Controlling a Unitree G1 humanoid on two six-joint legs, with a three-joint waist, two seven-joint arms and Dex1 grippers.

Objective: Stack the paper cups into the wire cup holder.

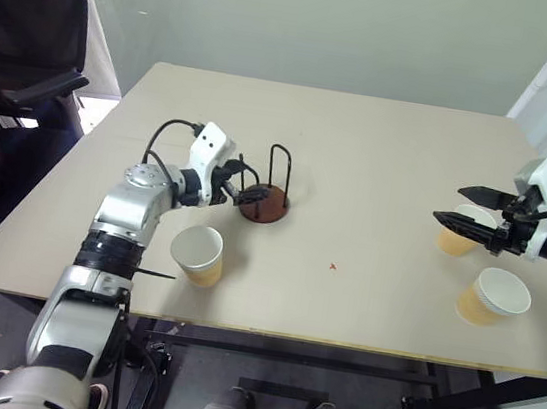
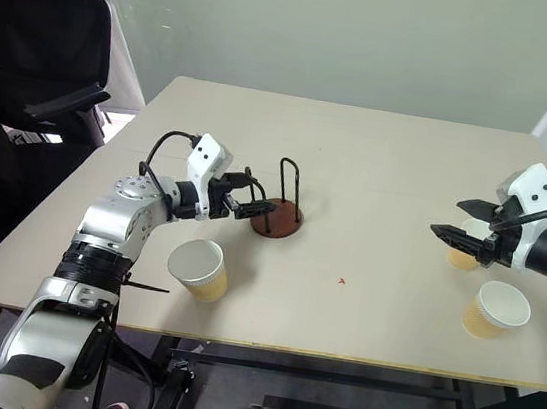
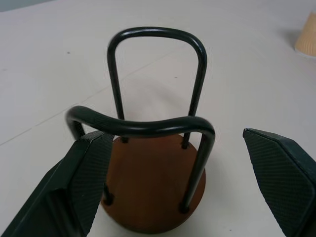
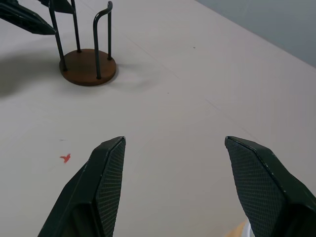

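Note:
The wire cup holder (image 1: 264,204), a reddish-brown disc with two black wire loops, stands left of the table's middle. My left gripper (image 1: 247,186) is open right at it. In the left wrist view the near loop (image 3: 143,127) lies between the fingers (image 3: 86,177); I cannot tell whether they touch it. One tan paper cup (image 1: 197,255) stands upright near the front edge, just right of my left forearm. Two more paper cups (image 1: 459,237) (image 1: 495,297) stand at the right. My right gripper (image 1: 452,205) hovers open and empty just left of and above the farther one.
A small red mark (image 1: 333,267) sits on the beige table (image 1: 382,148) between the holder and the right cups. A black office chair (image 2: 43,43) stands off the table's far left corner. The table's front edge (image 1: 336,342) runs just below the near cups.

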